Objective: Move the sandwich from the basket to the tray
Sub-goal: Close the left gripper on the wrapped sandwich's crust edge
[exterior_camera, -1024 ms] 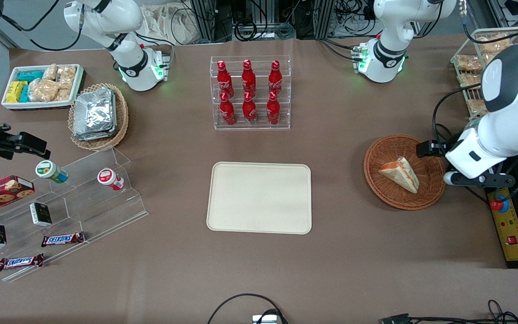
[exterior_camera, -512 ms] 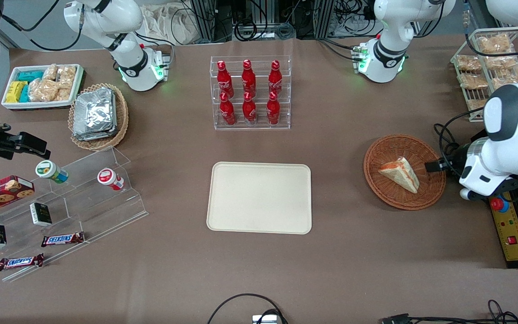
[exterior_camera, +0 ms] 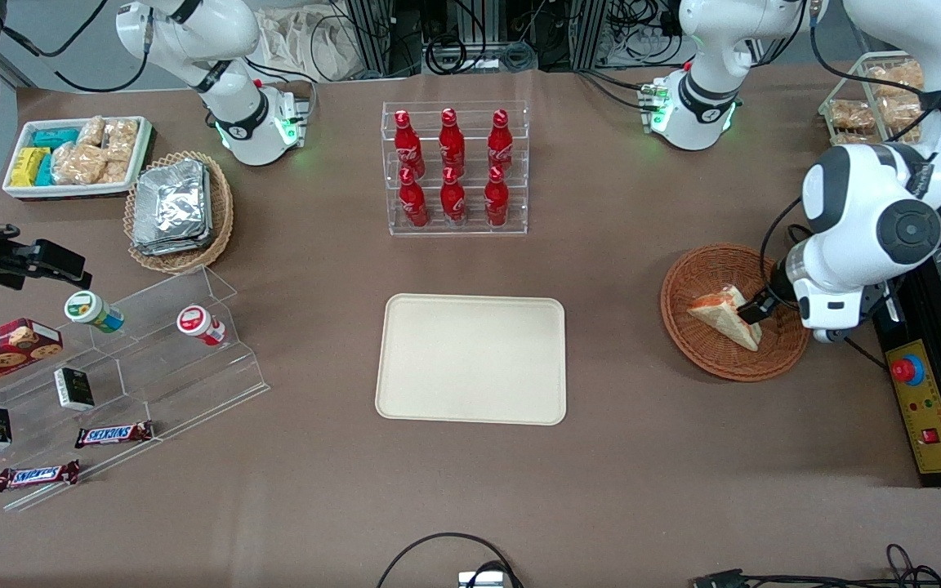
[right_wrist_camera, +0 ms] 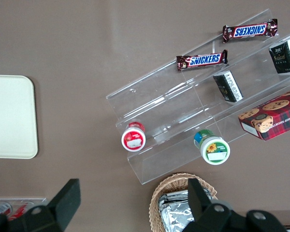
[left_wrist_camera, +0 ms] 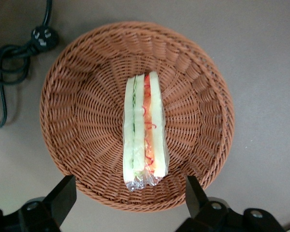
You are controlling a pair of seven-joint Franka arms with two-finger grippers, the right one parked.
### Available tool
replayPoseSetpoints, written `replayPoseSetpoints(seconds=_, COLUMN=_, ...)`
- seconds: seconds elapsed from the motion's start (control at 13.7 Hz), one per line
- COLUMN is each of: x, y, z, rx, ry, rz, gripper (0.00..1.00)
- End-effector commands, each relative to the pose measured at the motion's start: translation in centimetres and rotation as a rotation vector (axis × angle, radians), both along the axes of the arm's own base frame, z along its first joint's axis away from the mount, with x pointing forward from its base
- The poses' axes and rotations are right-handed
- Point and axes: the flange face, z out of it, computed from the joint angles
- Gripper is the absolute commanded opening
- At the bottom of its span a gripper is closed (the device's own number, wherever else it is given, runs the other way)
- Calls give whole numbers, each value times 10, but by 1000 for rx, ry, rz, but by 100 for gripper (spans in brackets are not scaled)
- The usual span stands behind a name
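The pincer (left_wrist_camera: 128,198) hangs above the basket (left_wrist_camera: 82,121) with its fingers (left_wrist_camera: 63,193) spread wide, not yet around the sandwich (left_wrist_camera: 145,130), which lies in the basket on its side, likely lined up for a grasp across the bread faces. The tray (exterior_camera: 471,359) sits mid-bench.

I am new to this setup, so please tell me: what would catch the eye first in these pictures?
The sandwich lies in the round brown wicker basket toward the working arm's end of the table, with the open end effector poised above it. At the table's centre is the bare cream tray, and farther from the front camera stands a clear rack of six red bottles.
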Motion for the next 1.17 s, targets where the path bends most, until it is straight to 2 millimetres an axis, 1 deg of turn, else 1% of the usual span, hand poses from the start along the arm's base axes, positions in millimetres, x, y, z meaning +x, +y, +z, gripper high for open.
replayPoseSetpoints(seconds=0.0, x=-13, y=-4, z=-6, rx=4, ry=-27, rz=52, gripper=100)
replayPoseSetpoints(seconds=0.29, x=-22, y=-3, z=-27, rx=7, ry=-26, rz=92, gripper=100)
replayPoseSetpoints(seconds=0.44, x=-30, y=0, z=-41, rx=7, ry=-20, rz=95, gripper=100)
replayPoseSetpoints(seconds=0.66, x=-50, y=2, z=-71, rx=3, ry=-50, rz=89, gripper=100)
replayPoseSetpoints(seconds=0.8, x=-58, y=4, z=-87, rx=-2, ry=-74, rz=86, gripper=100)
replayPoseSetpoints(seconds=0.95, x=-57, y=6, z=-96, rx=-1, ry=-62, rz=87, gripper=100)
replayPoseSetpoints(seconds=1.1, x=-56, y=6, z=-92, rx=-1, ry=-60, rz=79, gripper=100)
